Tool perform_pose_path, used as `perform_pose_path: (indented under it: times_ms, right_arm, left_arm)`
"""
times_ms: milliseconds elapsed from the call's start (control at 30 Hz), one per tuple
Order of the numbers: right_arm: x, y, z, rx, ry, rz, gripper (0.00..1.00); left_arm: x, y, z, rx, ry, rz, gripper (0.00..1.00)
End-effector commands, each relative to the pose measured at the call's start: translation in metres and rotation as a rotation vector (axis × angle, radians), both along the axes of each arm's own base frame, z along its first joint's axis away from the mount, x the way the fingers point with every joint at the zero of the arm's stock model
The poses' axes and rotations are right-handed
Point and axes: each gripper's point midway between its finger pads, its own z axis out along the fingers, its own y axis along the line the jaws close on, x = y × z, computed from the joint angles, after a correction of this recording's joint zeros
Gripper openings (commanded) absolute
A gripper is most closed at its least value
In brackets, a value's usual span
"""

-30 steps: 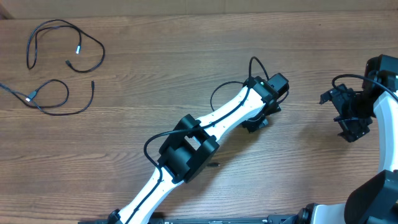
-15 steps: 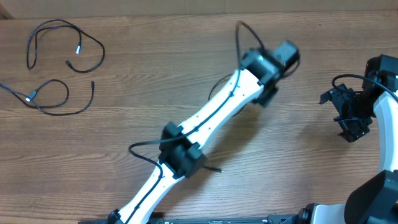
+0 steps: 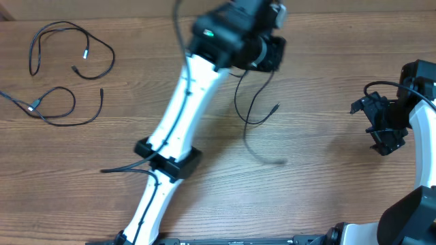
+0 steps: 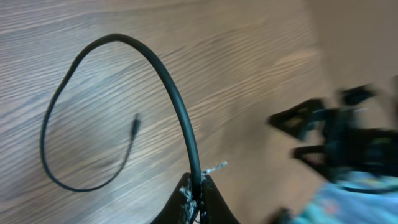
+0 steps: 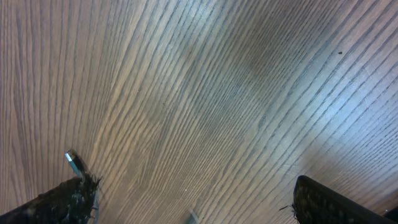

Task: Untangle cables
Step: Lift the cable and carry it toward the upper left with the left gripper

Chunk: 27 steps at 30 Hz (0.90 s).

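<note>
One cable [image 4: 189,146] is pinched between the pressed-together fingers of the left gripper [image 4: 198,198], which is held high over the table [image 3: 327,82]. From the fingertips the cable is hung in an open loop below the gripper, its plug end free. Two more cords, an upper cable [image 3: 63,24] and a lower cable [image 3: 71,124], are laid flat well away to that gripper's left. The right gripper [image 5: 199,200] is spread wide, with only bare wood seen between its fingers.
</note>
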Motion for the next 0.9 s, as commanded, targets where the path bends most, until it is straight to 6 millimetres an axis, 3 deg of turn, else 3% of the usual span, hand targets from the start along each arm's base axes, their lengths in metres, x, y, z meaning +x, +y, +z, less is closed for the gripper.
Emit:
perform_pose_path:
  times_ms: [0,100,233,433,667,867]
  right_arm:
    - [0.0,-0.001,0.001,-0.005,-0.006,0.005,1.0]
    - [0.0,-0.001,0.001,-0.005,-0.006,0.005,1.0]
    - [0.0,-0.001,0.001,-0.005,-0.006,0.005,1.0]
    - [0.0,-0.001,0.001,-0.005,-0.006,0.005,1.0]
    - [0.0,-0.001,0.001,-0.005,-0.006,0.005,1.0]
    - [0.0,-0.001,0.001,-0.005,-0.006,0.005,1.0]
  left_arm:
    - [-0.024,0.015,0.068,-0.247,0.066,-0.021,0.04]
    - [-0.014,0.044,0.085,-0.319,0.178,0.15,0.04]
    - [0.001,0.096,0.091,-0.308,0.22,0.39,0.04]
    - [-0.005,0.156,0.124,-0.313,0.118,0.538,0.04]
    - [-0.038,0.17,0.166,-0.365,0.018,0.528,0.04]
    - [-0.057,0.172,0.184,-0.366,-0.068,0.473,0.04]
